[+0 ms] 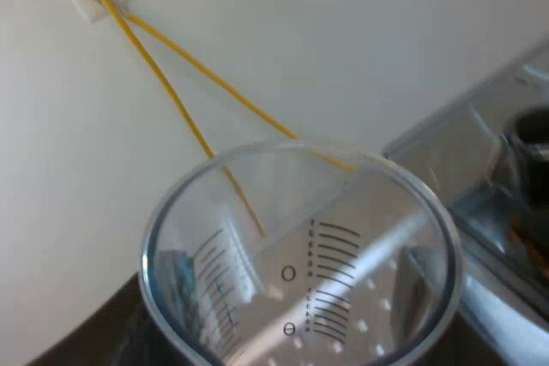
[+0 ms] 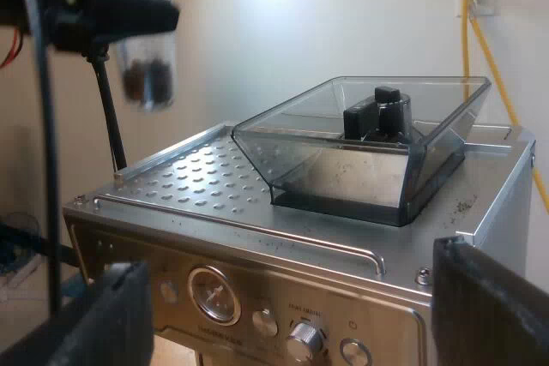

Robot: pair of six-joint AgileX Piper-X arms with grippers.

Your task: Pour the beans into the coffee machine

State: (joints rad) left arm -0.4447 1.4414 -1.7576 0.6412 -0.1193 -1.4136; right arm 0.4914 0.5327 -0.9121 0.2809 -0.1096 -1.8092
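1. My right gripper [image 2: 296, 310] hangs just before the coffee machine's [image 2: 214, 182] front, its fingers wide apart and holding nothing.
2. My left gripper [image 1: 292, 297] clasps the glass [image 1: 330, 289]; its fingers show dark through the clear wall on both sides.
3. The glass is in the air over a corner of the machine's dimpled top, with the beans [image 2: 146, 81] in its bottom.
4. The clear hopper [image 2: 343, 169] sits on that top, apart from the glass.
5. Yellow cables [image 2: 502, 66] run down the wall beyond.
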